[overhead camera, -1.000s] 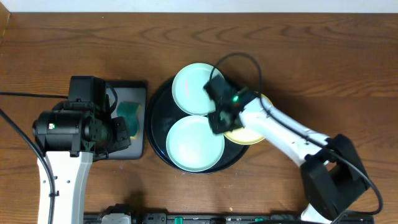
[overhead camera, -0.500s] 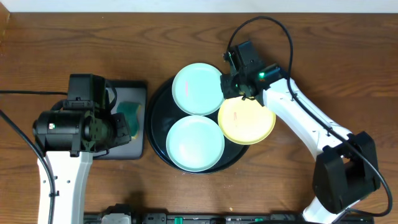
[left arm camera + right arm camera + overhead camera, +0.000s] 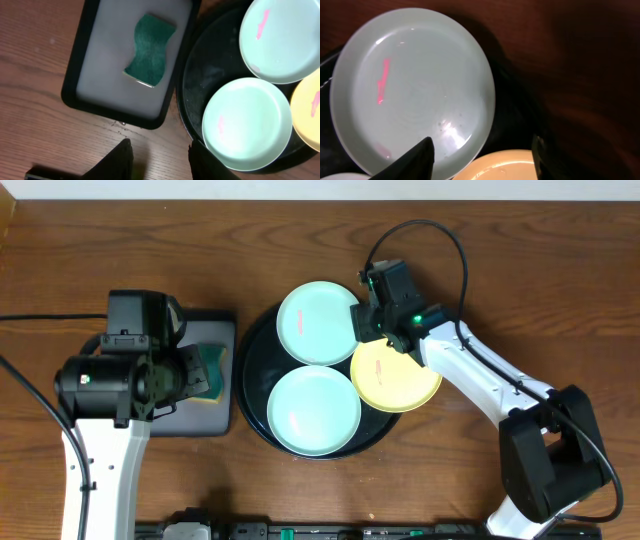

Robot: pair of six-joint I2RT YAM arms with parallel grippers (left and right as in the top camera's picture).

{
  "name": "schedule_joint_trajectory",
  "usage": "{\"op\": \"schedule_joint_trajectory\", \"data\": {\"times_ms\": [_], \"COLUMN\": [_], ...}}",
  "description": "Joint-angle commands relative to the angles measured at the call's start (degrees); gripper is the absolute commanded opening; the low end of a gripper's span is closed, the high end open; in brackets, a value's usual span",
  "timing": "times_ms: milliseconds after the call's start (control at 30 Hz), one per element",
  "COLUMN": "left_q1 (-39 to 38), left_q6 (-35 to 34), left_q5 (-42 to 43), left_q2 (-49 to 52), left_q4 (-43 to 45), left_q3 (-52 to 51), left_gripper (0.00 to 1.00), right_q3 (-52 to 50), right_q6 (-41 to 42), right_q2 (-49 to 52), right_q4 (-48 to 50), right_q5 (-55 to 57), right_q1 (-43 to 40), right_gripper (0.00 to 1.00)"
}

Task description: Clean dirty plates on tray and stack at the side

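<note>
The round black tray (image 3: 254, 385) holds two mint-blue plates, a far one (image 3: 316, 322) and a near one (image 3: 313, 410), and a yellow plate (image 3: 397, 376) lying over its right rim. All three bear reddish smears. In the right wrist view the far mint plate (image 3: 412, 85) has a pink streak and the yellow plate (image 3: 505, 167) shows at the bottom. My right gripper (image 3: 482, 150) is open and empty above the gap between those two. My left gripper (image 3: 160, 155) is open and empty over the rectangular tray, next to the round tray (image 3: 200, 65) and the near plate (image 3: 247, 122).
A rectangular black tray (image 3: 205, 395) with a green sponge (image 3: 150, 50) lies left of the round tray, partly under my left arm. Bare wooden table (image 3: 520, 290) spreads to the right and back. A black cable loops behind the right arm.
My right gripper moved from over the tray's middle back toward the far right rim, uncovering the yellow plate. The left arm shifted slightly. The plates stayed in place.
</note>
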Motion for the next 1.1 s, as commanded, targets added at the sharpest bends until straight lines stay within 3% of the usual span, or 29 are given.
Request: {"op": "schedule_joint_trajectory", "data": {"times_ms": [0,200,633,1000,1067], "left_q1": [0.22,0.22,0.24,0.24,0.22], "left_q6": [0.09,0.11,0.61,0.98,0.98], "left_q5": [-0.94,-0.94,-0.94,-0.94,-0.94], "left_q2": [1.22,2.82,4.26,4.39,4.39], "left_q4": [0.20,0.15,1.51,1.92,1.90], "left_q3": [-0.33,-0.35,-0.39,-0.39,-0.39], "left_gripper": [0.39,0.39,0.39,0.40,0.40], "right_q3": [-2.62,-5.14,-5.35,-5.35,-5.35], "right_q6": [-0.37,-0.35,-1.03,-1.03,-1.01], "right_q2": [0.28,0.26,0.28,0.28,0.28], "right_q4": [3.28,10.78,9.66,9.64,9.64], "right_q5": [1.27,1.27,1.27,1.29,1.46], "right_q1": [0.09,0.17,0.74,0.42,0.35], "right_gripper": [0.63,0.60,0.61,0.52,0.46]}}
